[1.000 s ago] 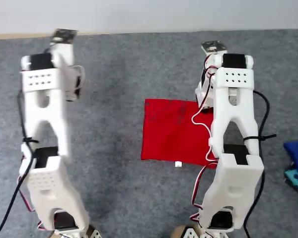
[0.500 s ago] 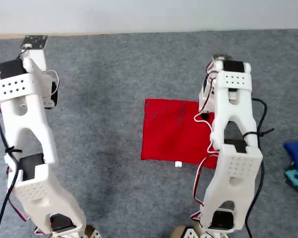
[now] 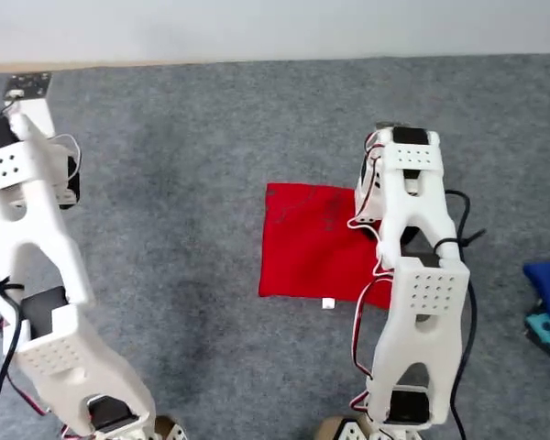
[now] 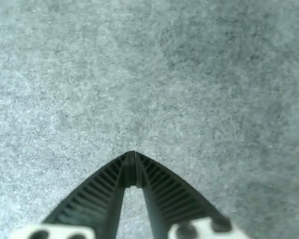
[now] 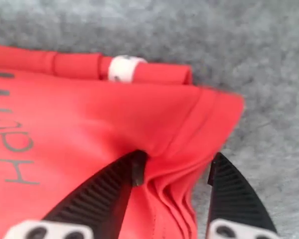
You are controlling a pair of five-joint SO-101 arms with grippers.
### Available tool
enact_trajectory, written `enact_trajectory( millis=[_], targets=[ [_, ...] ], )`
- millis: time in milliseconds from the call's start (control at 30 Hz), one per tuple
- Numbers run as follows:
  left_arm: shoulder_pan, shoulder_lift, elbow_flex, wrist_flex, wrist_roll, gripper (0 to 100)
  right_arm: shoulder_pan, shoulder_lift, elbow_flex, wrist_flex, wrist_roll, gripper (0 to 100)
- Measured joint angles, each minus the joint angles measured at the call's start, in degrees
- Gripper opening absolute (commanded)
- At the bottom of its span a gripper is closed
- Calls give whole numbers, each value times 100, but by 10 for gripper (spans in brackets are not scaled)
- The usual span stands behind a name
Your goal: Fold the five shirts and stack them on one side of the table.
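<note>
One red shirt (image 3: pixel 312 243), folded to a rectangle, lies right of centre on the grey worktop (image 3: pixel 202 137). It looks light, limp and layered, so a pinch on one ply would likely peel the fold open; better to bite through all the stacked edges at its right side. The right pincer (image 5: pixel 178 164) stands open astride that edge, gripping nothing yet. The left pincer (image 4: pixel 135 158) is closed and empty over bare worktop at far left
</note>
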Motion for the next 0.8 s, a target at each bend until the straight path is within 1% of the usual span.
enact_trajectory(
  millis=[167,333,500,633,800],
  targets=[
    [-9,0,0,0,0,3,-53,53,-9,0,0,7],
    [-9,0,0,0,0,3,-44,53,-18,0,0,10],
    [-9,0,0,0,0,3,149,123,-158,18,114,10],
    [-9,0,0,0,0,3,255,193,-580,18,703,10],
    [-9,0,0,0,0,3,299,290,-1547,-18,1934,10]
  ],
)
